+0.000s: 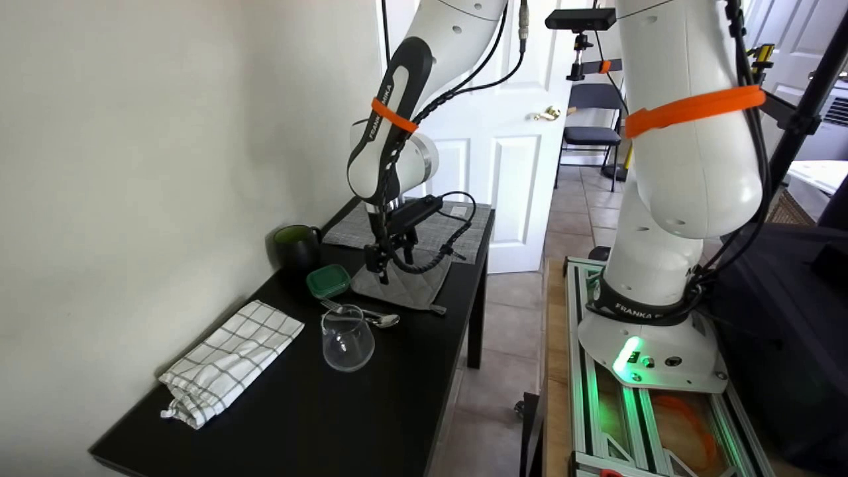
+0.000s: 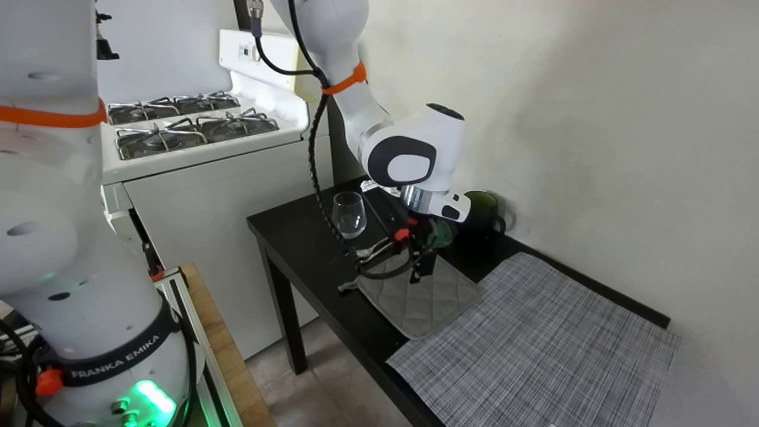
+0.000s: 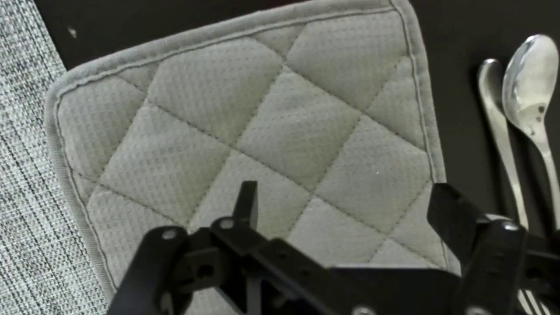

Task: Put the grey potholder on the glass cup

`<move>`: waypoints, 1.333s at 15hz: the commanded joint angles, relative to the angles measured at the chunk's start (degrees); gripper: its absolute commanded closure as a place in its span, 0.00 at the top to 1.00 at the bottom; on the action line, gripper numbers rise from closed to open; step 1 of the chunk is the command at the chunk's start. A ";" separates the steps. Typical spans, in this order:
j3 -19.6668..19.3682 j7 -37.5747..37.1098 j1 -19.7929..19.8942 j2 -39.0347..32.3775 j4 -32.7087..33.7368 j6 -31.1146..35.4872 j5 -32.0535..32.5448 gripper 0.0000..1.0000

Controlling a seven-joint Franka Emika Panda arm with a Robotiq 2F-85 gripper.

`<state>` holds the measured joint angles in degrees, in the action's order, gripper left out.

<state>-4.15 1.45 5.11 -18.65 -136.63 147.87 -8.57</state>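
Note:
The grey potholder [image 1: 414, 295] lies flat on the black table, its quilting clear in the wrist view [image 3: 280, 113] and in an exterior view [image 2: 430, 308]. The clear glass cup [image 1: 349, 344] stands on the table apart from the potholder; it also shows in an exterior view [image 2: 350, 218] and is out of the wrist view. My gripper [image 3: 344, 186] is open and empty above the potholder. In the wrist view one finger is over the pad's inside and one is at its edge. The gripper also shows in both exterior views [image 1: 396, 266] [image 2: 422, 270]; the fingertips' height above the cloth is unclear.
A spoon [image 3: 527, 87] and other cutlery lie between potholder and cup. A green container [image 1: 328, 281] and a dark mug [image 1: 297, 248] stand by the wall. A white checked towel [image 1: 232, 358] lies near the cup. A larger grey mat [image 2: 545, 350] borders the potholder.

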 commanded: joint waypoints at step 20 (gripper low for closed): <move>0.98 -3.33 -3.08 -6.11 2.50 7.94 6.24 0.86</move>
<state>-3.25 -0.30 2.40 -23.39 -134.75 154.45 -2.60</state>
